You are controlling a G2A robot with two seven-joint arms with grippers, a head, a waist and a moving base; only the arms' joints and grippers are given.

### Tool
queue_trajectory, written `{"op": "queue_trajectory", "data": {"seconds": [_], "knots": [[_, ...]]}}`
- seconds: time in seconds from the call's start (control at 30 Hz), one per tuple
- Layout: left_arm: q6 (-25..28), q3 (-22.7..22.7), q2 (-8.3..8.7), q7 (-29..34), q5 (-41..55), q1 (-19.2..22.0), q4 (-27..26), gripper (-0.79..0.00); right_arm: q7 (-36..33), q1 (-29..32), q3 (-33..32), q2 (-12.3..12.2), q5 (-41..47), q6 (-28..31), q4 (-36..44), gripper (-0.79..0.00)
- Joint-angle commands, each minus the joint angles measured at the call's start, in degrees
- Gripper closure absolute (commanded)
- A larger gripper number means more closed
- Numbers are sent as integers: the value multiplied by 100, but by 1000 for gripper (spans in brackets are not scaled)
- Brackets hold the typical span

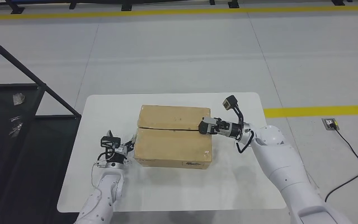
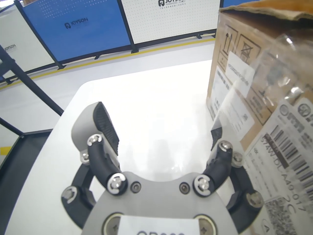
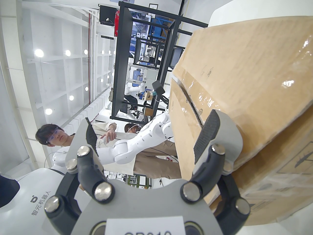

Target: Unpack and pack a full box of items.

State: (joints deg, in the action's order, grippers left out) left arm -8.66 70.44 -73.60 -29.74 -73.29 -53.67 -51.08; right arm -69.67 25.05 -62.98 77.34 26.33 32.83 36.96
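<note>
A closed cardboard box (image 1: 173, 137) stands in the middle of the white table (image 1: 100, 185), its two top flaps meeting at a taped seam (image 1: 168, 129). My left gripper (image 1: 122, 149) sits low on the table by the box's left end, open, with nothing between its fingers. In the left wrist view the left gripper (image 2: 161, 133) has one fingertip (image 2: 216, 133) close to the labelled box wall (image 2: 244, 57). My right gripper (image 1: 202, 126) is at the box's right end, level with the seam. It is open: the right gripper (image 3: 146, 138) has one finger (image 3: 210, 133) lying against the box top (image 3: 244, 62) beside the seam.
A black metal rack (image 1: 22, 129) stands left of the table. Bare table lies in front of the box and to its left. A yellow floor line (image 1: 307, 111) runs to the right, with a floor socket (image 1: 330, 123) and cable.
</note>
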Motion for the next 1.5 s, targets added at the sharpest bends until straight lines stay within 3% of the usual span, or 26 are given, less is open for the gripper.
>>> {"op": "queue_trajectory", "data": {"seconds": [0.0,0.37,1.47], "knots": [[-103,-5,-37,-4,123,30,51,-785,155,83,16,-10,-84,-148,236,-785],[-373,11,-181,-58,485,192,254,-785,306,39,368,84,-345,-762,521,-785],[-242,562,-361,87,1577,387,454,-785,453,-529,788,527,25,-586,-855,-785]]}}
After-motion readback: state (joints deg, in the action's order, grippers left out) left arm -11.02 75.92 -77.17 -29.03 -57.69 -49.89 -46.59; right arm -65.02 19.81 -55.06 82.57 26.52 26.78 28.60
